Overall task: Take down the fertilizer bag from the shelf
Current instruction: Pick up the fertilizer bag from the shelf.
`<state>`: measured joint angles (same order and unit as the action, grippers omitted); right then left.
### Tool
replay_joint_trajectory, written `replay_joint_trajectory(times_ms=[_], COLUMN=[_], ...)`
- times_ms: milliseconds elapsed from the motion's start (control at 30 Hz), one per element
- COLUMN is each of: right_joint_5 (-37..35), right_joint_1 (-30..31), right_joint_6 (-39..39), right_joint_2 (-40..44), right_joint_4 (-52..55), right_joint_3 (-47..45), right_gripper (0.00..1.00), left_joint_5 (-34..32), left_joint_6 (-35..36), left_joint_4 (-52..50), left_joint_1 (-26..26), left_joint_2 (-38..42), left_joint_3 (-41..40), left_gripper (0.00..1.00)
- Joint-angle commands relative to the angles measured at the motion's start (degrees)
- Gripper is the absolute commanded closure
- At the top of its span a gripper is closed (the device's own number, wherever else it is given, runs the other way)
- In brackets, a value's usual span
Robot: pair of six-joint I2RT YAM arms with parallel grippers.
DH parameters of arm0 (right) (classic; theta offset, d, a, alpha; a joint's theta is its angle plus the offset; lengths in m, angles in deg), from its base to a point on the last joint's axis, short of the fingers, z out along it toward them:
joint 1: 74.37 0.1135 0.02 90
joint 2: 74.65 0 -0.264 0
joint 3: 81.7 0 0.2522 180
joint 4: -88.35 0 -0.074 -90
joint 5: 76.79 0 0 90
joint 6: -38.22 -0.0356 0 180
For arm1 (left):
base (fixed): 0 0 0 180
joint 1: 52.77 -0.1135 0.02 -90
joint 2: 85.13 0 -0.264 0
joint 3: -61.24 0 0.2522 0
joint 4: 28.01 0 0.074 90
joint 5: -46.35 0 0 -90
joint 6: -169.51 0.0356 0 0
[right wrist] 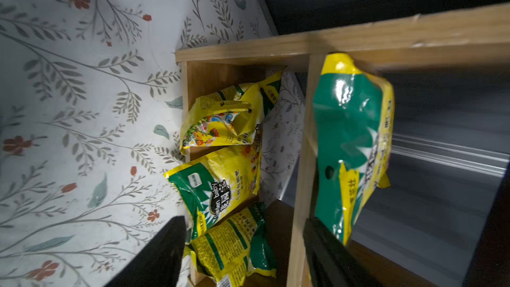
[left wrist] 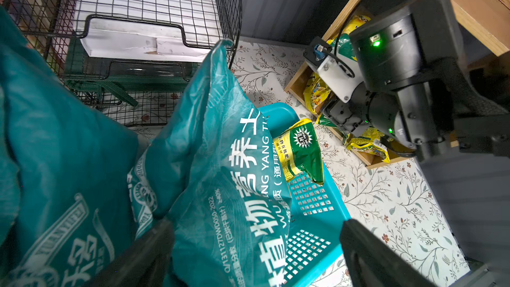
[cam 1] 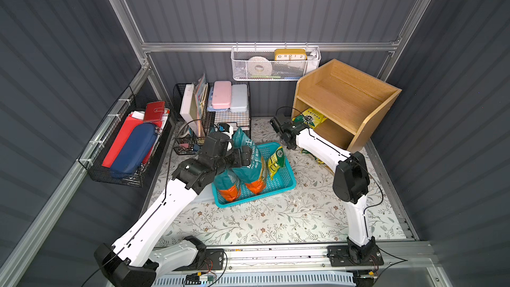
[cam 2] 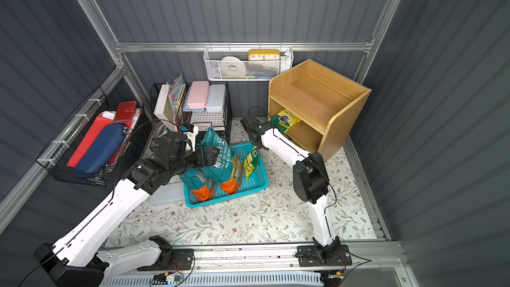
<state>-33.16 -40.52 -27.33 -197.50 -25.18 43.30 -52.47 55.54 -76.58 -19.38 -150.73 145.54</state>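
Fertilizer bag [cam 1: 311, 117], yellow and green, lies on the middle tier of the shelf [cam 1: 356, 106] in both top views, one end drooping over the front edge. The right tool [cam 1: 289, 142] hangs just in front of the shelf. The left tool [cam 2: 209, 158] is over at the teal basket [cam 2: 242, 191], against a big teal soil bag [cam 2: 223, 161].

From the left wrist, that tool's jaws stand wide, with the soil bag loose between them.

From the right wrist, the right tool [right wrist: 244, 220] is parted and empty. The tier's wooden edge and the lower bags [right wrist: 218, 189] in the bottom compartment show between its fingers. I'd worry it shuts on wood or on a lower bag instead. The glossy film could also slip free and let the bag drop onto the floral surface [cam 1: 276, 216].
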Motion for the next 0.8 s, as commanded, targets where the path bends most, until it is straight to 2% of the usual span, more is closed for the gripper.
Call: replay_joint_trajectory(times_ms=[0, 133, 367, 767], right_joint_5=[-4.17, -4.27, -1.05, 3.87], right_joint_1=[-0.27, -0.95, -4.51, -6.33], right_joint_6=[3.7, 5.41, 3.42, 0.09], right_joint_2=[0.21, -0.14, -1.54, -3.84], right_joint_4=[-3.77, -5.63, -3.28, -2.46], right_joint_3=[3.75, 4.27, 7.73, 5.49], right_gripper=[0.27, 0.22, 0.22, 0.23], left_joint_5=[-0.34, -0.41, -0.58, -0.67], left_joint_6=[-0.38, -0.38, -0.38, -0.38], left_joint_4=[-1.05, -1.05, -1.14, -1.15], left_joint_1=[0.13, 0.19, 0.19, 0.19], left_joint_2=[1.03, 1.19, 1.54, 1.49], left_joint_3=[1.5, 1.26, 1.02, 1.45], left_gripper=[0.01, 0.01, 0.01, 0.01])
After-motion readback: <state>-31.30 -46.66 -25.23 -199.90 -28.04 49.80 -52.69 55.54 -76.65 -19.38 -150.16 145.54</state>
